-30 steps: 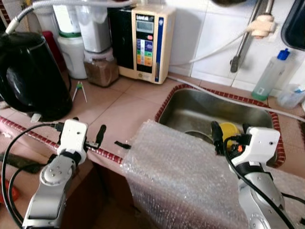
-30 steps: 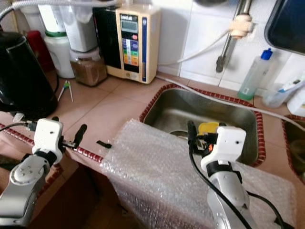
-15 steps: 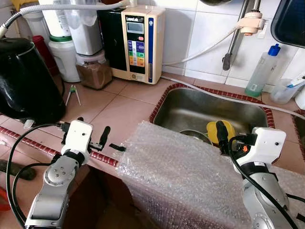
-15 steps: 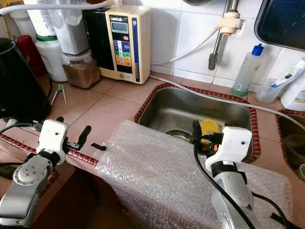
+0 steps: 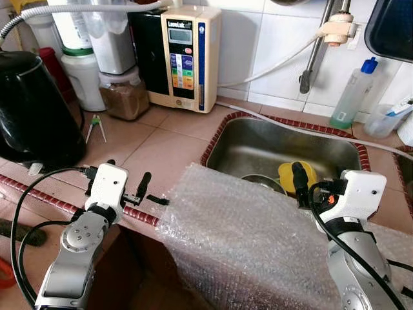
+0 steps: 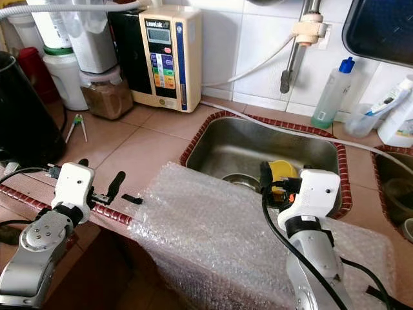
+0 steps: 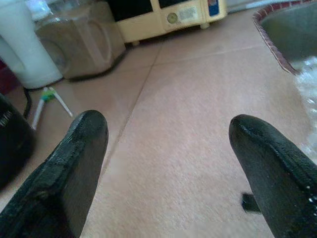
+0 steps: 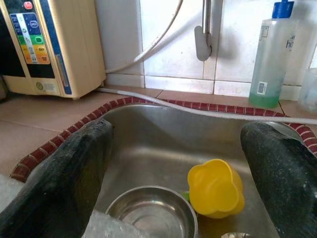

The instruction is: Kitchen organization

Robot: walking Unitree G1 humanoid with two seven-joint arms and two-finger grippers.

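So far little of the tidying looks done. In the left eye view, a sheet of bubble wrap (image 5: 251, 239) drapes over the front edge of the surface (image 5: 161, 145) at lower centre, and a yellow cup (image 5: 292, 174) and a steel bowl (image 5: 261, 184) sit in the sink (image 5: 222, 139) at centre right. The left claw (image 5: 143, 187) hovers at lower left beside the wrap, and the right claw (image 5: 298, 184) stands at lower right over the sink's near rim.

In the right eye view, a kettle (image 6: 19, 123) fills the left edge and a soap bottle (image 6: 329, 93) stands at upper right.

From the left wrist, both fingers (image 7: 74, 163) are spread wide over bare tile, holding nothing.

From the right wrist, the fingers (image 8: 64, 173) are likewise wide apart and empty, framing cup and bowl below. I judge all the sorting remains.
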